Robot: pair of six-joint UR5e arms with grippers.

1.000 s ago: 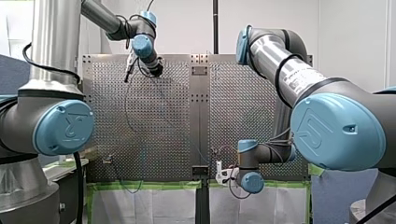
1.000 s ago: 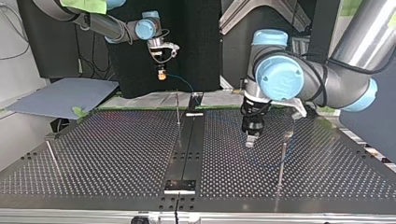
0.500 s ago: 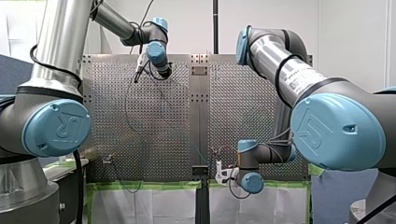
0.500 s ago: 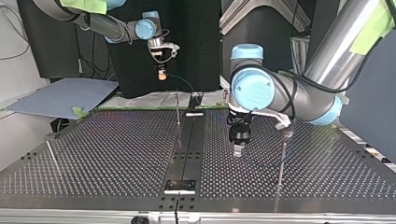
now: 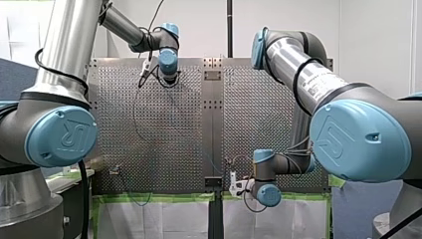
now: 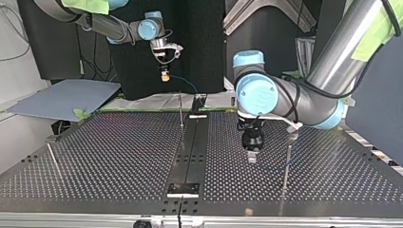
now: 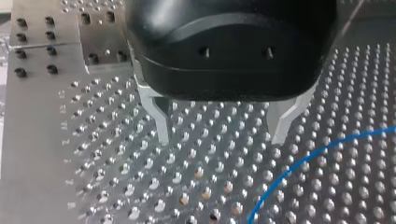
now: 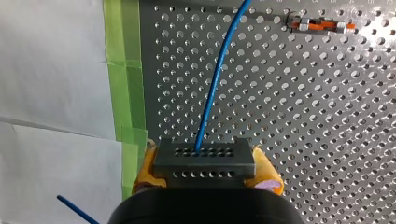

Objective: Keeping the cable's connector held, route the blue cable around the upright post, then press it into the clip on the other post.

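My right gripper (image 8: pixel 205 164) has yellow pads and is shut on the dark connector block (image 8: pixel 204 156). It hangs above the table's far edge in the top view (image 6: pixel 164 76). The blue cable (image 8: pixel 218 79) leaves the connector and runs ahead over the perforated plate. My left gripper (image 7: pixel 222 135) hangs just above the plate with its metal fingers (image 7: pixel 161 122) wide open and nothing between them. A loop of blue cable (image 7: pixel 317 154) lies beside it. In the top view my left gripper (image 6: pixel 251 157) is near the clip post (image 6: pixel 287 159). A thin upright post (image 6: pixel 181 111) stands near the middle rail.
A dark rail (image 6: pixel 191 147) runs down the table's middle, with a black bracket (image 6: pixel 183 189) at its near end. Another thin post (image 6: pixel 53 160) stands at the top view's left. A grey board (image 6: pixel 62 97) lies off the table. Green tape (image 8: pixel 122 70) lines the plate's edge.
My left arm has swung, carrying its open gripper sideways over the plate and lower toward it, nearer the top view's front. My right gripper has kept still with the connector.
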